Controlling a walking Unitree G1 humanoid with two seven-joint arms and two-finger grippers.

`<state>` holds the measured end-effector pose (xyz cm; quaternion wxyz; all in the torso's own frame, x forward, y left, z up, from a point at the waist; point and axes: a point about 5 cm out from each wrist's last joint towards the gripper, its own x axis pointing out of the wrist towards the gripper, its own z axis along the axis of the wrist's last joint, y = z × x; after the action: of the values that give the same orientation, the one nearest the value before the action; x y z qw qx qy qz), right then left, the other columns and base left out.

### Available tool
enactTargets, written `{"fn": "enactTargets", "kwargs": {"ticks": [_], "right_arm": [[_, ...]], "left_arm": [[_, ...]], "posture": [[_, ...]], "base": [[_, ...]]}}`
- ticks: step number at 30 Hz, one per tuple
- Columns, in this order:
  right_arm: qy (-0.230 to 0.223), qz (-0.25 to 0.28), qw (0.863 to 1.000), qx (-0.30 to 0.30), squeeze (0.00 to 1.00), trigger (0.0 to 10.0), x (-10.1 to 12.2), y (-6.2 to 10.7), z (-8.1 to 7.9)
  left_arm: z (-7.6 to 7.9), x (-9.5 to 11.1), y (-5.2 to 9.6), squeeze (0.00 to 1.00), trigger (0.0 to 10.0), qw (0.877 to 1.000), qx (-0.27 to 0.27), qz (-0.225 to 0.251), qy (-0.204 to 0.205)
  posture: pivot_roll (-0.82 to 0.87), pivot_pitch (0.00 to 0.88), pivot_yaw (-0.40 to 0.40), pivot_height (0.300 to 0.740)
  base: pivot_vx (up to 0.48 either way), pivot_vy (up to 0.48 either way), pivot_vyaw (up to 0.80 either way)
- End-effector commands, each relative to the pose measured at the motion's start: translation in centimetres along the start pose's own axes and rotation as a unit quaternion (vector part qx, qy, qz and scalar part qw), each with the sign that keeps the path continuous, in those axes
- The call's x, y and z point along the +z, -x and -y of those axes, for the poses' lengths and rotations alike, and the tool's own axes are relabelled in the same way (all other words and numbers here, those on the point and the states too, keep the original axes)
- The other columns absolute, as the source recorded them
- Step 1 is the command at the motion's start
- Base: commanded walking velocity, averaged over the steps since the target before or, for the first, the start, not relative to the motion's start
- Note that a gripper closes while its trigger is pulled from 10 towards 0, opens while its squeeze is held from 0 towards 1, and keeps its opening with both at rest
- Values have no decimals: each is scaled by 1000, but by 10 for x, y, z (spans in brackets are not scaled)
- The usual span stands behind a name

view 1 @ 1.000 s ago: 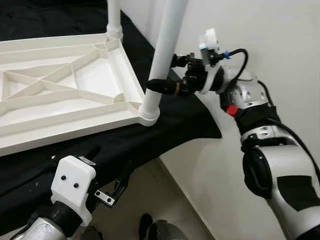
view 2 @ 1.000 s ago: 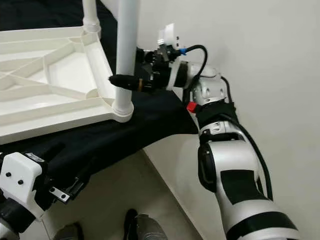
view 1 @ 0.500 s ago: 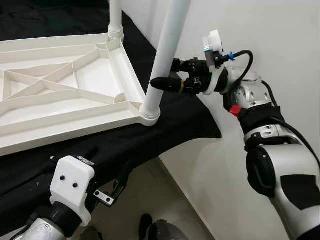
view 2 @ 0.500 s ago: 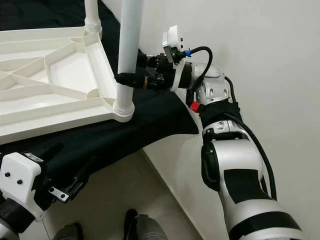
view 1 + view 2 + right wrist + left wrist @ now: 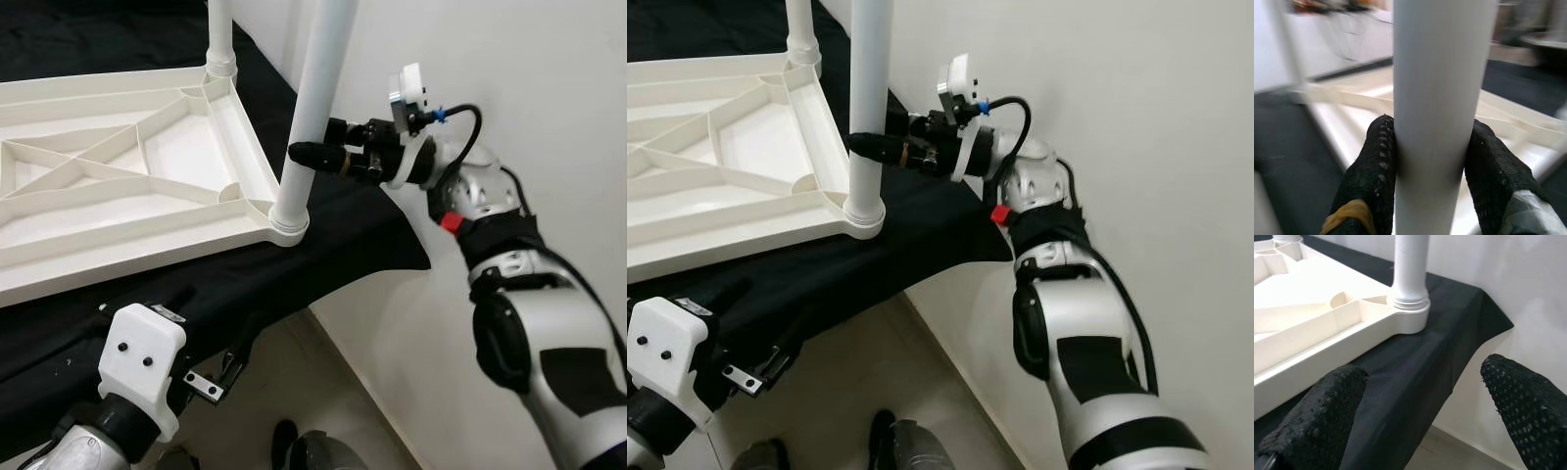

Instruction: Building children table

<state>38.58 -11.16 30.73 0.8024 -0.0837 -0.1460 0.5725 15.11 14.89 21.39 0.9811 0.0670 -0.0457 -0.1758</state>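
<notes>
Right wrist view: leg (image 5: 1442,112) now upright.

So the work surface is a desk draped in a black cloth (image 5: 333,245), and one corner of the cloth hangs off the edge on the wall side. Right next to it there's a plain white wall (image 5: 549,78), totally bare. Below the desk edge you can see a light-coloured floor (image 5: 294,377). Down at the bottom of the head views there are a couple of dark rounded shapes (image 5: 313,448) on the floor, can't really tell what they are. Background in the right wrist view is just blur.
</notes>
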Motion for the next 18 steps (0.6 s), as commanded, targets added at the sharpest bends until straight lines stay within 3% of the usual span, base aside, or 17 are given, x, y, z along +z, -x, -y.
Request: {"fn": "enactTargets", "kwargs": {"ticks": [1,2,3,4,5,6,8,9,10,13,18], "right_arm": [[-18,-79,995,-63,0,0,-30,11,1],[-18,-79,995,-63,0,0,-30,11,1],[-15,-121,957,-264,0,0,-42,20,17],[3,-137,940,-313,0,0,-61,4,-26],[7,-133,914,-383,0,0,-61,10,-59],[-31,-134,898,-417,0,0,-61,14,-79],[-31,-134,898,-417,0,0,-61,14,-79],[-43,-123,906,-402,0,0,-59,4,-71],[-43,-123,906,-402,0,0,-59,4,-71],[-34,-98,917,-385,0,0,-47,-15,-52],[-48,-99,925,-365,0,0,-46,-31,-55]], "left_arm": [[3,-4,3,0,10000,1000,-7,-15,4],[3,-4,3,0,10000,1000,-7,-15,4],[2,-4,4,0,10000,1000,-6,-16,4],[1,-5,5,0,10000,1000,-4,-18,3],[0,-5,6,0,10000,1000,-2,-19,3],[-3,-4,6,0,10000,1000,3,-20,0],[-3,-4,6,0,10000,1000,3,-20,0],[-1,-3,2,0,10000,1000,-2,-16,1],[-1,-3,2,0,10000,1000,-2,-16,1],[1,3,-5,0,10000,1000,-8,0,1],[-4,3,-4,0,10000,1000,1,-5,-15]], "posture": [[148,294,-239,740],[148,294,-239,740],[143,291,-253,740],[154,265,-233,740],[154,265,-233,740],[110,293,-216,740],[110,293,-216,740],[141,244,-214,740],[141,244,-214,740],[134,224,-225,740],[138,225,-222,740]], "base": [[0,0,0],[0,0,0],[0,0,0],[0,0,0],[0,0,0],[0,0,0],[0,0,0],[0,0,0],[0,0,0],[0,0,0],[0,0,0]]}}
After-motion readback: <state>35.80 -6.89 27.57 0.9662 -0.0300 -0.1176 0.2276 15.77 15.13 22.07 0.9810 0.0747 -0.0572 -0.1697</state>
